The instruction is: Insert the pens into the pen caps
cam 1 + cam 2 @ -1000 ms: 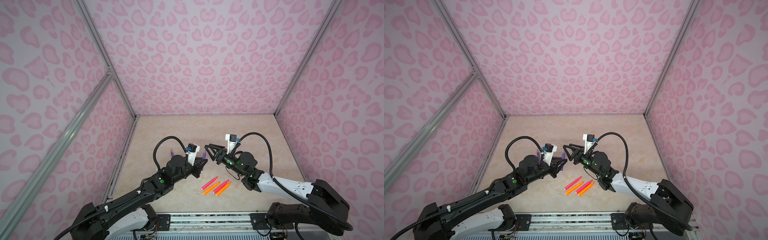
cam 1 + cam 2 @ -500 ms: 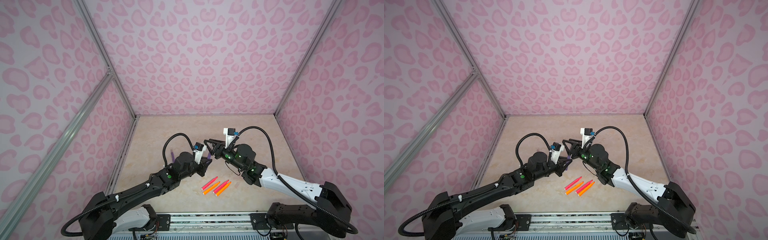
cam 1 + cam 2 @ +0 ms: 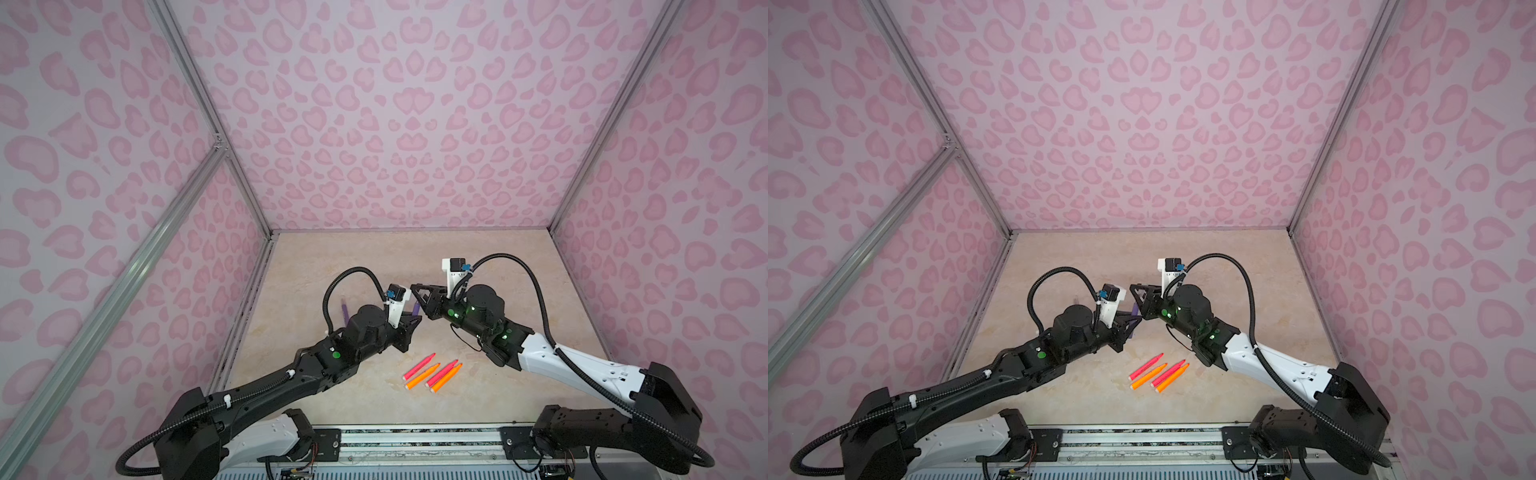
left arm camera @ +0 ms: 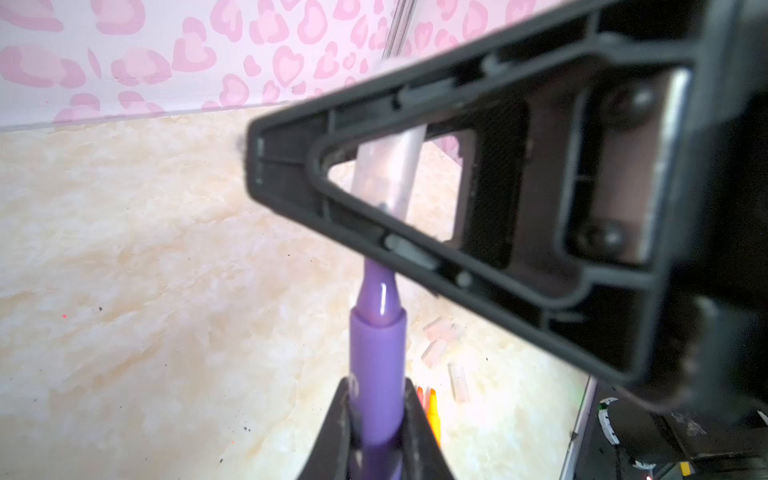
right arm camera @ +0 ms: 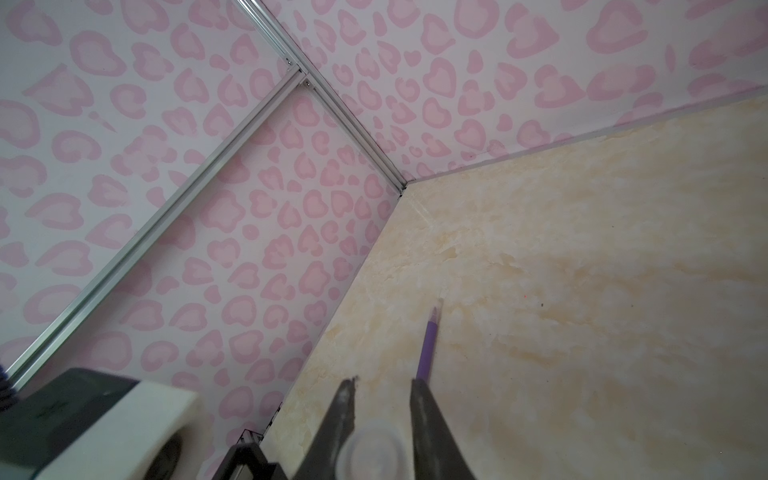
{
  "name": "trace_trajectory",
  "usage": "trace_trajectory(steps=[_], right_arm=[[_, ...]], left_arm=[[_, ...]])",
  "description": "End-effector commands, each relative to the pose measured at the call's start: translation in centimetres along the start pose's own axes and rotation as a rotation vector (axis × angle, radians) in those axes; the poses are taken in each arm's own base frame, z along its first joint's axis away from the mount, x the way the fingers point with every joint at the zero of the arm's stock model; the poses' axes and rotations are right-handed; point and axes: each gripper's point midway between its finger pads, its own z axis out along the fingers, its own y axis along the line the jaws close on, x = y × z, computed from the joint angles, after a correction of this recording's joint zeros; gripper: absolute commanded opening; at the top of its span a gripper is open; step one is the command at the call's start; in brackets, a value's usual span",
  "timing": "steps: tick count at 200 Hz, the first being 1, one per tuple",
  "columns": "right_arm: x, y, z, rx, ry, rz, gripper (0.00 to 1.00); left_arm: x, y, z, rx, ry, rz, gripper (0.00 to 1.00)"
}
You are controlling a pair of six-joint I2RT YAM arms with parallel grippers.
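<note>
My left gripper [image 4: 377, 388] is shut on a purple pen [image 4: 376, 353] whose tapered tip points up at my right gripper. In both top views the two grippers meet above the middle of the table, left gripper [image 3: 411, 322] below, right gripper [image 3: 417, 297] above, with the purple pen [image 3: 1134, 309] between them. A clear pen cap [image 5: 374, 455] sits between the fingers of my right gripper [image 5: 383, 381], which are still closing on it. Seen from the left wrist, this cap [image 4: 386, 166] lines up with the pen's tip, which a right finger hides.
A second purple pen [image 3: 344, 311] lies on the beige table at the left, its far end pale. Two pink pens [image 3: 419, 366] and two orange pens [image 3: 446, 377] lie side by side at the front. Loose clear caps [image 4: 440, 332] lie under the right arm. Pink walls close three sides.
My right gripper's jaws have narrowed from wide apart and are still closing round the cap. The left arm has carried the purple pen slightly right, and its tip meets the right gripper.
</note>
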Motion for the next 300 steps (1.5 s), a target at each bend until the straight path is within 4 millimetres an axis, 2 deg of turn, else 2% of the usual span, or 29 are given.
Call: trace_trajectory(steps=[1,35,114,131,138,149,169,174,185,198,209,228,265,282,300], right_arm=[[-0.6,-0.7,-0.6,0.031,-0.044,0.012,0.19],[-0.9,-1.0,-1.1,0.038,-0.071,0.022,0.11],[-1.0,-1.2,-0.6,0.037,-0.064,0.016,0.08],[-1.3,-1.6,-0.4,0.054,-0.075,-0.002,0.08],[-1.6,-2.7,-0.3,0.099,-0.083,-0.012,0.08],[-2.2,-5.8,-0.3,0.232,-0.101,-0.009,0.09],[-2.2,-12.8,0.0,0.480,-0.079,0.041,0.06],[-1.7,-15.0,0.2,0.535,-0.051,0.078,0.04],[-0.4,-17.8,1.1,0.595,0.028,0.129,0.00],[1.3,-20.0,1.7,0.673,0.108,0.166,0.00],[3.4,-21.3,1.9,0.713,0.172,0.188,0.00],[6.4,-22.3,1.0,0.754,0.223,0.192,0.00],[11.3,-22.6,-1.9,0.844,0.329,0.129,0.00],[12.8,-22.3,-2.8,0.867,0.356,0.097,0.00],[14.0,-22.4,-3.8,0.917,0.387,0.050,0.05]], left_arm=[[-0.2,0.2,-0.1,-0.013,-0.007,0.008,0.04],[-0.1,0.3,0.2,-0.017,-0.001,0.007,0.04],[0.3,-0.1,0.8,0.006,0.025,0.008,0.04],[0.4,0.5,1.0,-0.032,0.035,0.001,0.04],[0.4,1.3,1.0,-0.081,0.035,-0.012,0.04],[0.4,3.1,1.0,-0.163,0.040,-0.051,0.04],[1.3,6.9,1.1,-0.270,0.057,-0.149,0.04],[1.7,8.0,1.1,-0.305,0.069,-0.176,0.04],[2.5,9.9,1.0,-0.367,0.094,-0.231,0.04],[3.3,11.2,0.8,-0.415,0.113,-0.275,0.04],[3.4,11.2,0.7,-0.419,0.113,-0.285,0.04],[3.4,11.2,0.8,-0.417,0.111,-0.287,0.04],[3.6,11.6,0.8,-0.443,0.121,-0.277,0.04],[3.6,11.4,1.0,-0.431,0.131,-0.277,0.04],[3.8,11.4,1.2,-0.427,0.139,-0.276,0.04]])
